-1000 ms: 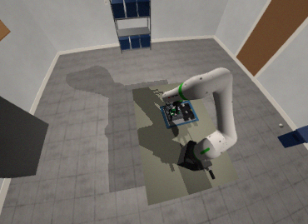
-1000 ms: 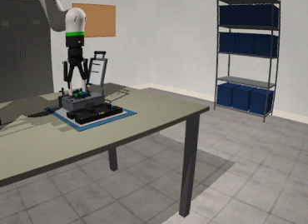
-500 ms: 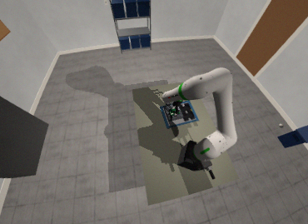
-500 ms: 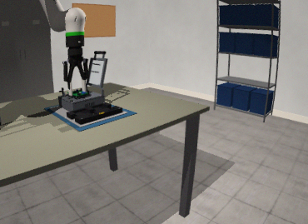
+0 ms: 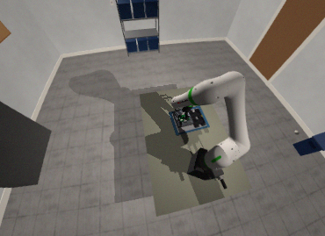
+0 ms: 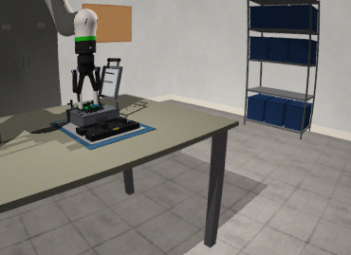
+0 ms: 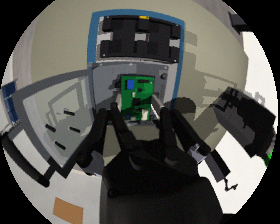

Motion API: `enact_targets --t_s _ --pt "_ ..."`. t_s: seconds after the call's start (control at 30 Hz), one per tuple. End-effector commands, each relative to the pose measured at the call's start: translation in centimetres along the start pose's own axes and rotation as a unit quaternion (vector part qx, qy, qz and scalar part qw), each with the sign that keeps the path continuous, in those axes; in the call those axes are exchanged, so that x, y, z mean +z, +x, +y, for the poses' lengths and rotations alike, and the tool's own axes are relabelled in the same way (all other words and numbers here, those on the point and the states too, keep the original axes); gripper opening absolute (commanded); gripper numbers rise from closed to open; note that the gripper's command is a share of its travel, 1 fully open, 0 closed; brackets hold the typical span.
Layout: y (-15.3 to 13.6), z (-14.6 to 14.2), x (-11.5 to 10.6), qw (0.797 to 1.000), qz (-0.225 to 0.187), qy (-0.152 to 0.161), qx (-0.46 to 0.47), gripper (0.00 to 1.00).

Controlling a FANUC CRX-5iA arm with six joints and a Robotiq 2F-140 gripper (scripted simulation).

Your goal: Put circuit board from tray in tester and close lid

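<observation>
The green circuit board [image 7: 136, 92] [image 6: 92, 107] lies face up, low over the tester's pin plate, its white connector toward the gripper side in the wrist view. My gripper [image 7: 136, 99] [image 6: 88, 103] is shut on the board, one fingertip at each long edge. The grey tester [image 7: 106, 82] [image 6: 97, 115] has its lid [image 7: 62, 117] [image 6: 111, 82] standing open. The pins and posts are hidden under the board and fingers. I cannot tell whether the board lies flat on the pins. The hook is not clear. The black tray [image 7: 141, 38] [image 6: 114, 129] beside the tester shows no board.
A blue-edged mat [image 7: 92, 40] [image 6: 148, 129] lies under tester and tray on the table [image 6: 190, 125] [image 5: 176, 196]. The raised lid with its bar handle [image 7: 22, 160] [image 6: 114, 60] stands close beside the gripper. The robot's dark base [image 5: 201, 165] is at the table's other end.
</observation>
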State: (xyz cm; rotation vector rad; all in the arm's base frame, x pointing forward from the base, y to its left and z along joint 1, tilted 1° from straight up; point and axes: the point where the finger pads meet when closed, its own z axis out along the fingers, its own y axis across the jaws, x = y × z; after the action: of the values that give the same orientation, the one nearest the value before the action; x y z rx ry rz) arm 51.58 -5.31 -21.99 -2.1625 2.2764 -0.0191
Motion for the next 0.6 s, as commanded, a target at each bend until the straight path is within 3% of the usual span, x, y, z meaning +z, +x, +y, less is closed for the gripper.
enact_targets --t_s 0.0,0.57 --pt "0.01 -0.02 -0.01 1.000 0.000 0.000 0.000 0.46" --pt "0.01 -0.02 0.13 1.000 0.000 0.000 0.000 0.46"
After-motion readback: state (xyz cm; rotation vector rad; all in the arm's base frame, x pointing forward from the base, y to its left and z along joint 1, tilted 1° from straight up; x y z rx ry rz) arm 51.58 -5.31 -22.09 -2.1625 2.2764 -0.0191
